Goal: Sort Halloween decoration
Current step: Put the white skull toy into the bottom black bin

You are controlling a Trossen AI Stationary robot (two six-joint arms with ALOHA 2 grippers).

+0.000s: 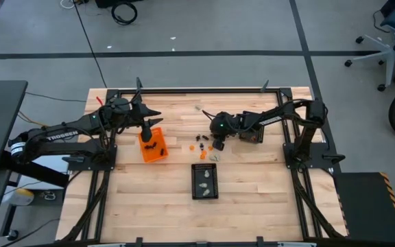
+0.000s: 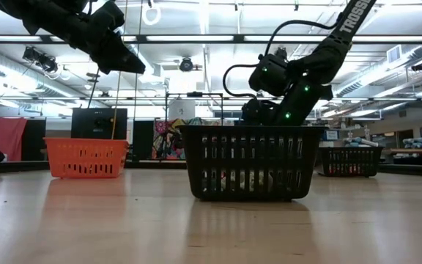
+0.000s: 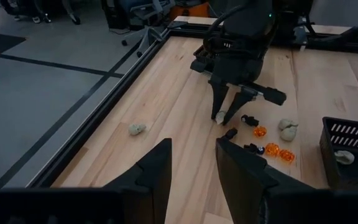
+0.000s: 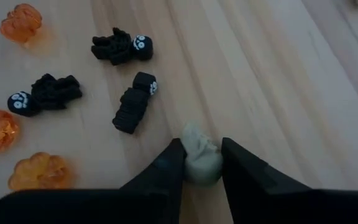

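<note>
Right pincer (image 4: 201, 163) gripping a pale toy piece (image 4: 201, 155) on the counter (image 4: 278, 74).
Left pincer (image 3: 193, 163) is hanging open above the orange bin (image 1: 153, 145).

White capitals reading "TROSSEN" run along the left arm (image 1: 60, 132) in the high view, at about 9 o'clock of the surface (image 1: 252, 206). In the low view, the same white lettering climbs the right arm (image 2: 350, 18) toward 1 o'clock, but only "TROSS" shows before the edge cuts it. No other text, number or sign is legible.
</note>
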